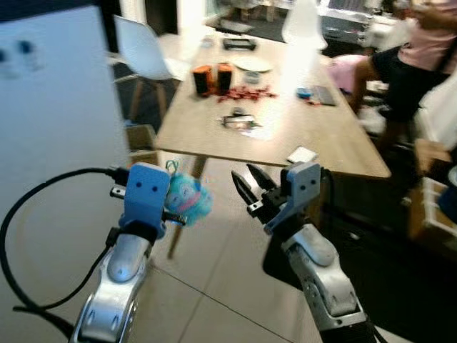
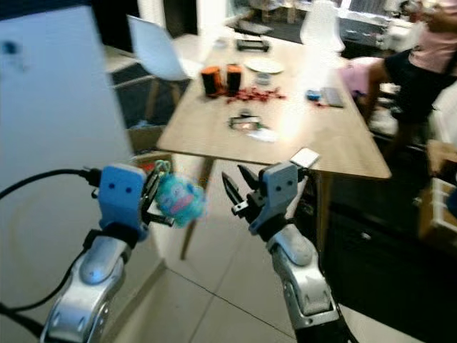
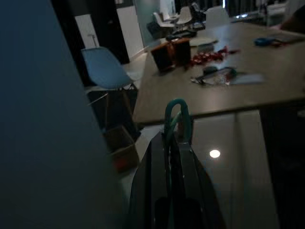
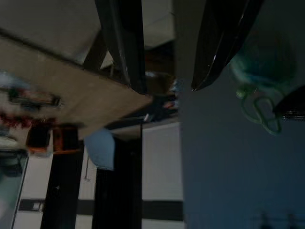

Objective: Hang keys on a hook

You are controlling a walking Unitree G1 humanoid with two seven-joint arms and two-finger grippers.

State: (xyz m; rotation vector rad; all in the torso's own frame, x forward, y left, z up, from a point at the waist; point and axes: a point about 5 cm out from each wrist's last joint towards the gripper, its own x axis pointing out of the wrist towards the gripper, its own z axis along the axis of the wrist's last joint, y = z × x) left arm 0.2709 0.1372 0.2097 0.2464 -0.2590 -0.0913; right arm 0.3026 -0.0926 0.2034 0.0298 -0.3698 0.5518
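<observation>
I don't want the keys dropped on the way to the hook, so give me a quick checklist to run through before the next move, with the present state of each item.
1. Left pincer shut on the keychain: ok. Its fingers pinch the green ring.
2. Fluffy blue charm clear of the table: ok, it hangs in the air before the near edge.
3. Metal keys themselves on the ring: cannot tell, the picture is blurred.
4. Right pincer free to help: ok, open and holding nothing.
5. Hook located: ok, blurred but in view on the white wall at the left.
6. Path free of people: ok, the person is off by the table's far right side.
</observation>
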